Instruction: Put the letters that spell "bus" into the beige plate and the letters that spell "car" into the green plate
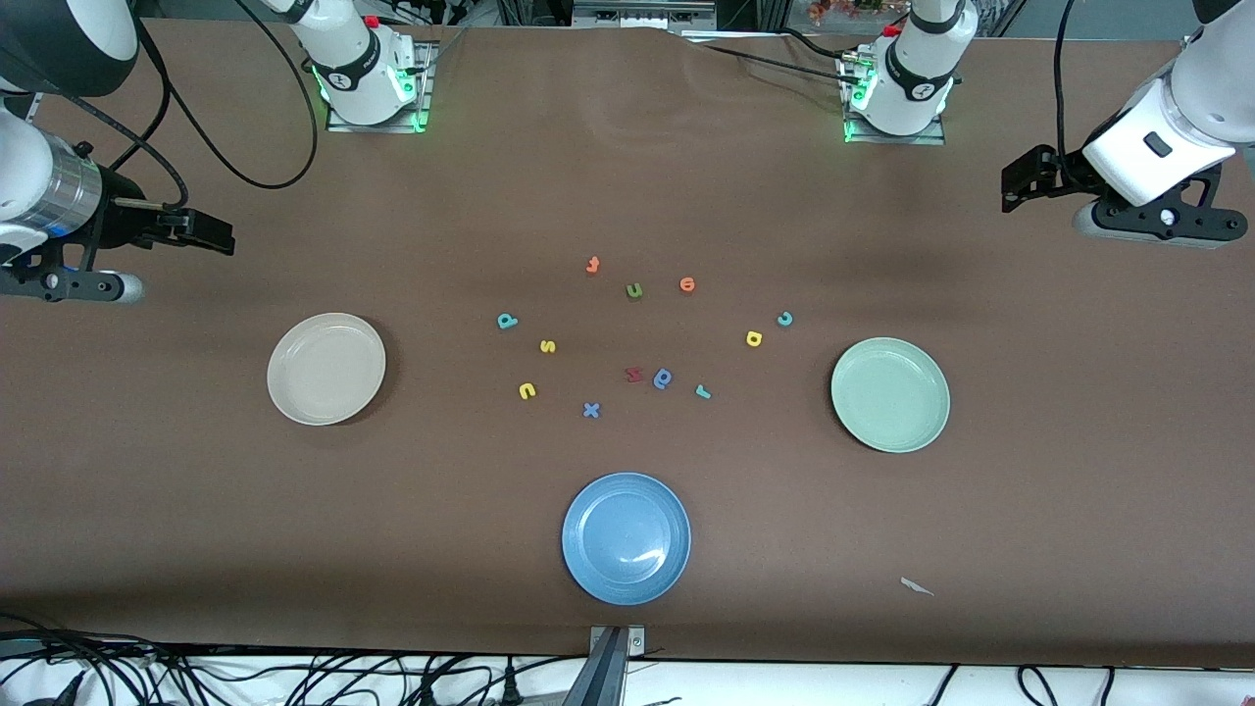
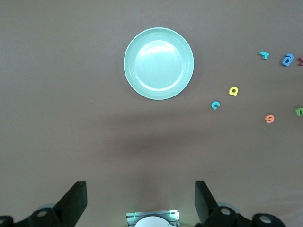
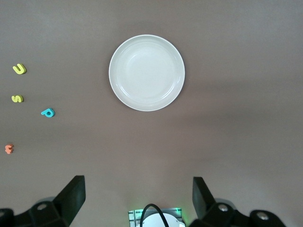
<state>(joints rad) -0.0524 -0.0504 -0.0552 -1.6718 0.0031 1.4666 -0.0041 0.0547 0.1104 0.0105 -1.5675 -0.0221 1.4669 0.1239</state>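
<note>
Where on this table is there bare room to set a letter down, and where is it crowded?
All three plates are bare: the beige plate, the green plate and the blue plate. Bare cloth lies between each plate and the letters, and between the letters and the arms' bases. It is crowded at mid-table, around the red letter and dark blue letter.

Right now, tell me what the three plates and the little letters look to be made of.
Beige plate, green plate, blue plate: probably smooth plastic or melamine, given the soft sheen and glare patch; glazed ceramic is possible. The yellow s and teal c: matte, chunky, flat-coloured, likely foam.
</note>
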